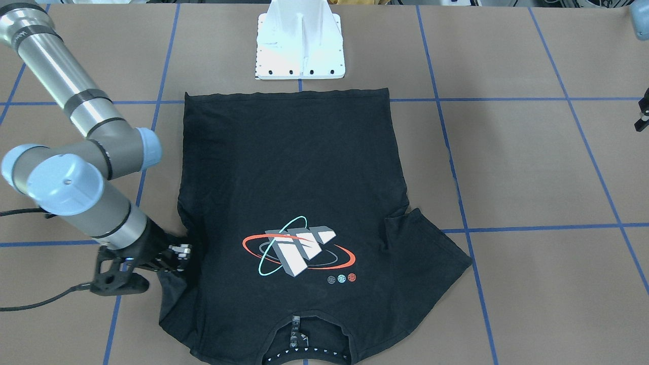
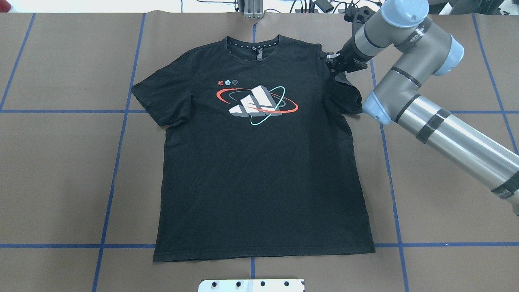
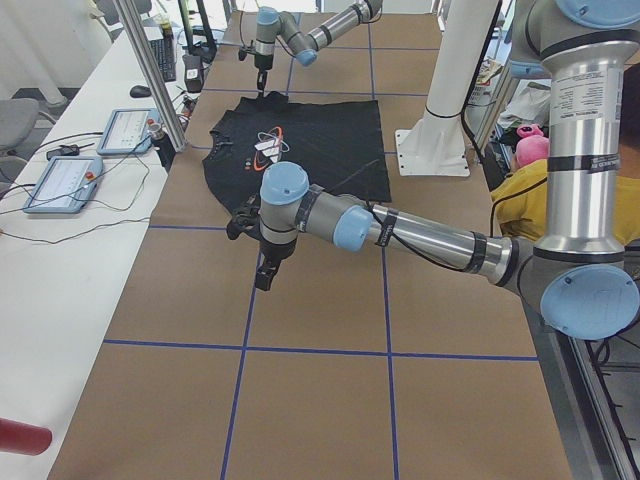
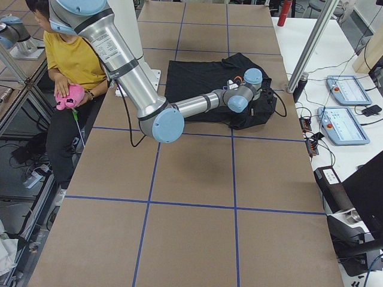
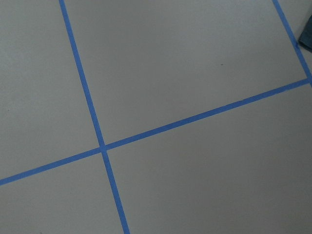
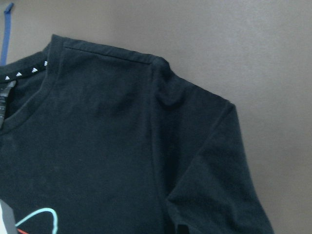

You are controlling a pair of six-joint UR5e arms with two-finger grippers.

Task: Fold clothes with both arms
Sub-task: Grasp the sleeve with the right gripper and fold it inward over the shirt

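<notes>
T-shirt (image 2: 259,170) lies flat on the tabletop (image 2: 61,170), logo (image 2: 257,103) up. Its long axis runs top to bottom in the overhead frame, with the collar (image 2: 253,44) at the top and the hem at the bottom, and only the upper left sleeve is spread to the side. My right fingers (image 1: 177,251) are at the shoulder seam where the sleeve (image 2: 346,97) joins the body. That is upper right of the shirt in the overhead frame and lower left in the front-facing one. The cloth of that sleeve looks slightly bunched beside them. The right wrist view shows only the shoulder and seam, with no fingertip in frame, but these fingers are together, pinching fabric. My left fingers (image 3: 264,270) hang over bare tabletop, well apart from the shirt. The left wrist view gives a cross of blue tape lines (image 5: 102,146) and only a sliver of black at its upper right edge. I cannot tell the state of those fingers. The opposite sleeve (image 2: 160,97), upper left of the shirt in the overhead frame, has nothing of mine near it. Judgement: the right arm is the nearer and is already placed on its corner. The coming move turns on the right arm carrying its sleeve inward over the shirt, while the left arm stays away.
</notes>
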